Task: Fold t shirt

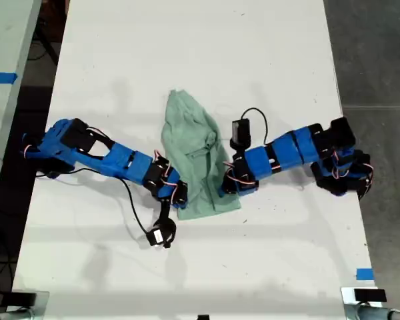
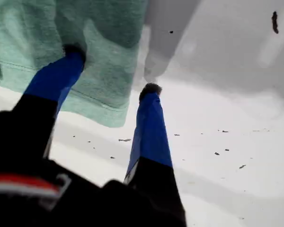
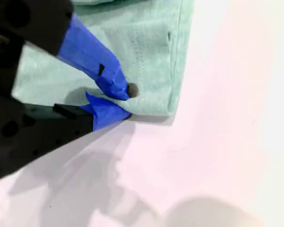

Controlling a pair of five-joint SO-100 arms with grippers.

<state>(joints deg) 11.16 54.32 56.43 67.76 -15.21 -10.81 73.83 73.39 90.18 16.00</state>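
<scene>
blue tape wraps the fingers of my first gripper, which stands spread wide: one fingertip presses on the t shirt near its hemmed corner, the other rests on the bare white table just beside the cloth. it grasps nothing. my second gripper is clenched on the edge of the t shirt, its taped tips pinching the folded hem beside a corner. in the exterior view the mint-green t shirt lies bunched at the middle of the table, its long axis running from a narrow end at the far side to a wider end near the camera, leaning slightly toward the exterior view's right. both arms close on that wider end from either side, one gripper at the corner on the exterior view's left, the other at the corner on its right.
</scene>
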